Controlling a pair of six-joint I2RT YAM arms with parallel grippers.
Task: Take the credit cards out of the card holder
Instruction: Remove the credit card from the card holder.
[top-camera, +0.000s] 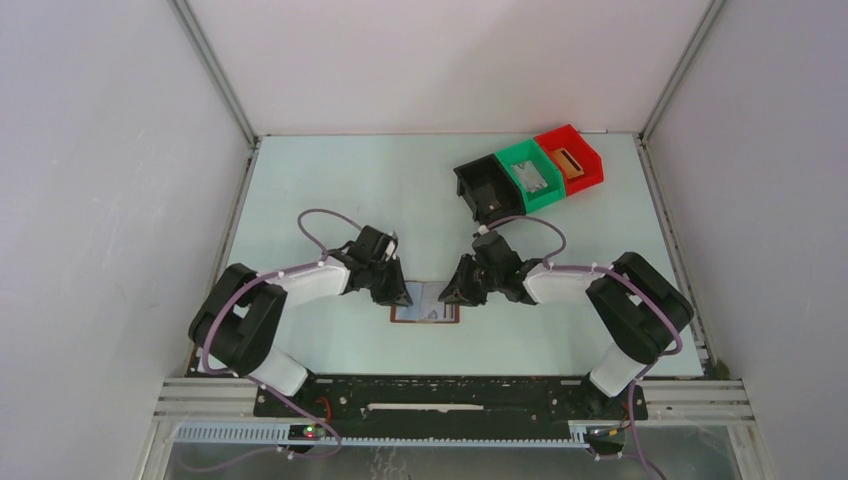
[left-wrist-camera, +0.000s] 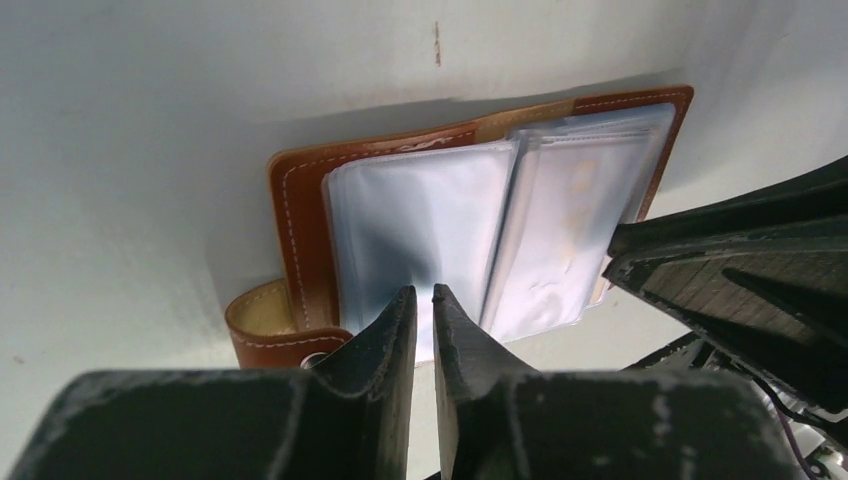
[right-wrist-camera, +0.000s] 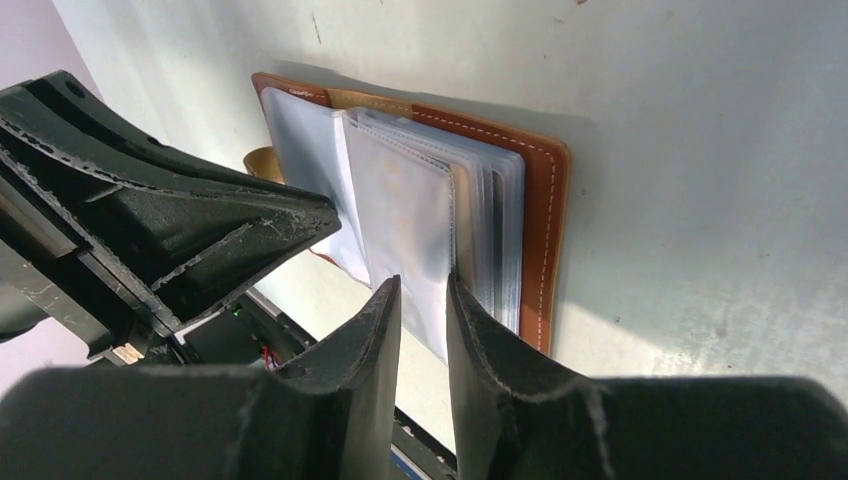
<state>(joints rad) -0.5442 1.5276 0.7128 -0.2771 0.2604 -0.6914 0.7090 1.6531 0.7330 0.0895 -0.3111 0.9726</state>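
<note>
The card holder (top-camera: 425, 313) lies spread open on the surface (top-camera: 330, 190), close to the front edge and between my two arms. Its brown leather is down and its clear sleeves (left-wrist-camera: 420, 220) are fanned upward. That spot suits me, I judge: each arm reaches one half, so one can steady the leather while the other draws a card out.

My left tool (top-camera: 396, 290) sits at the half that carries the strap tab (left-wrist-camera: 262, 325). Its fingers are drawn almost together, with only a thin slit between them, right at the near edge of a sleeve. I cannot tell whether plastic is nipped in that slit. My right tool (top-camera: 455, 290) comes in from the other side with its fingers a little further apart, and the corner of one sleeve runs down toward the gap (again, I cannot tell if it is gripped or merely passing behind the tips). The two tools are nearly nose to nose over the holder, so a bump between them seems the main risk.

A faint yellowish print shows through the cloudy sleeves and may be a card, but I cannot be sure. At the far right, three bins stand touching in a row. The green bin (top-camera: 515, 165) holds a grey-white card (top-camera: 537, 179), and the red bin (top-camera: 590, 160) holds a tan-orange card (top-camera: 571, 160). The black bin (top-camera: 472, 182) is too dark inside to read.
</note>
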